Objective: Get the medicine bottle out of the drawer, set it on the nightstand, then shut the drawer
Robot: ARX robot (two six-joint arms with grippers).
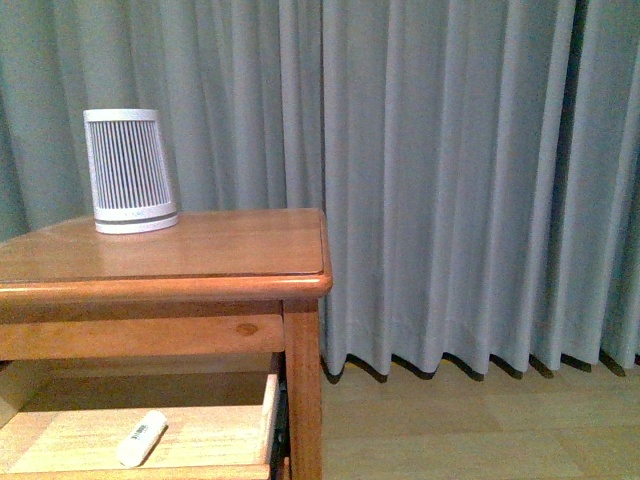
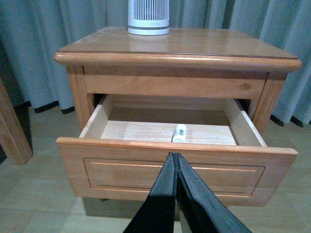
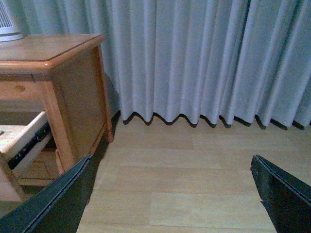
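The medicine bottle point(image 2: 179, 133) lies sideways in the open drawer point(image 2: 175, 172), so a nudge might roll it. The left gripper point(image 2: 174, 156) is clenched and seems empty. The right gripper point(image 3: 171, 165) is released.

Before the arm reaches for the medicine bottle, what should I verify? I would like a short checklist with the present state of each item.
1. Drawer open enough to reach in: ok, pulled out, inside visible.
2. Medicine bottle reachable: ok, it lies on its side on the drawer floor, nothing touching it.
3. Left gripper open for grasping: not ok, jaws shut together in front of the drawer front.
4. Right gripper out of the way: ok, open, over the floor beside the nightstand.
5. Placing spot on the nightstand top: ok, bare wood shows in front of the white slatted device.
6. Bottle cap tight: cannot tell.
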